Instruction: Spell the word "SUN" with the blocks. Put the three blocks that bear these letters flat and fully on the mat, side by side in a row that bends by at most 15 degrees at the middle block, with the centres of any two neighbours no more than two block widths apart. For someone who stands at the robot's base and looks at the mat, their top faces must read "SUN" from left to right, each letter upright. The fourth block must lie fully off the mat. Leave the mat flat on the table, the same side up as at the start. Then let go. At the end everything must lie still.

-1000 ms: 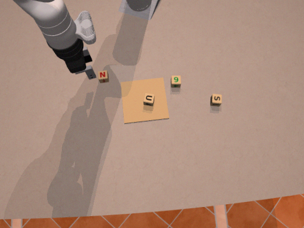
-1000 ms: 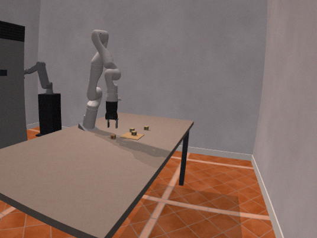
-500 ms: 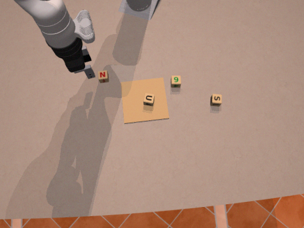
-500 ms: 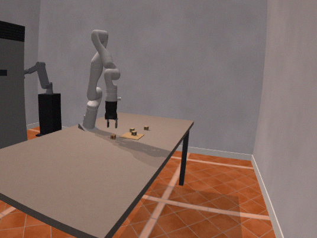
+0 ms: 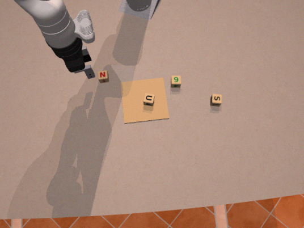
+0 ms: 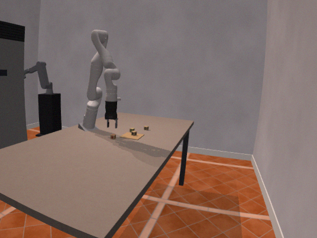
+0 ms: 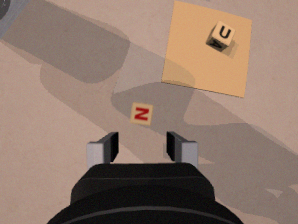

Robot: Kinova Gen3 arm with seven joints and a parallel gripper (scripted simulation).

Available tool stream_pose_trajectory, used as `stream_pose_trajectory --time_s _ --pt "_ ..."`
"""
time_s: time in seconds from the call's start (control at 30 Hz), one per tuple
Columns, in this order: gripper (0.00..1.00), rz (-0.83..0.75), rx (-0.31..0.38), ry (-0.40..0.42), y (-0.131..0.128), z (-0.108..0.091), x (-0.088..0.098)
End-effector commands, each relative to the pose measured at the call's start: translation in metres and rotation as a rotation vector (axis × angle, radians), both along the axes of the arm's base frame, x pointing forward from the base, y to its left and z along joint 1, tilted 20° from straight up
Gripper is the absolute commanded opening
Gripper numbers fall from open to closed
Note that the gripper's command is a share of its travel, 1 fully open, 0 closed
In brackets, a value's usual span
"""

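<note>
An orange mat [image 5: 143, 98] lies on the table, also in the wrist view [image 7: 208, 47]. The U block [image 5: 148, 99] [image 7: 222, 35] sits on the mat near its middle. The N block [image 5: 103, 76] [image 7: 141, 113], with a red letter, lies on the table left of the mat. The S block [image 5: 216, 99] lies on the table right of the mat. The block with a green 9 [image 5: 176, 80] lies just off the mat's far right corner. My gripper [image 7: 142, 142] [image 6: 111, 124] is open and empty, hovering above the table just beside the N block.
The robot's base [image 5: 139, 7] stands at the table's far edge. The table's near edge [image 5: 198, 205] runs along the bottom of the top view, with tiled floor beyond. The arm's shadow falls on the table left of the mat.
</note>
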State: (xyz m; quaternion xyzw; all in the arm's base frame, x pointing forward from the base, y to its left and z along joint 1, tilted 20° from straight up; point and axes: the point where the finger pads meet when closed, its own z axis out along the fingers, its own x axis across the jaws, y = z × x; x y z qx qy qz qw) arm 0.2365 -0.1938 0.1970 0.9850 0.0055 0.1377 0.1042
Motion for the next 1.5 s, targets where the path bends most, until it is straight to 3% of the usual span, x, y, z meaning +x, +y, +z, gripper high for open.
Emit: stream_pose_trajectory --time_s 0.0,0.9,1.03,1.23,1.3,1.47 --pt "1.00 0.000 -0.001 -0.001 0.000 0.000 0.000" --pt "1.00 0.032 -0.007 0.013 0.004 0.001 0.007" --pt "1.00 0.122 -0.027 0.053 0.018 0.004 0.026" --pt "1.00 0.360 -0.088 0.145 0.067 0.009 0.076" --pt "1.00 0.360 -0.088 0.145 0.067 0.009 0.076" --pt "1.00 0.580 -0.156 0.210 0.129 0.013 0.118"
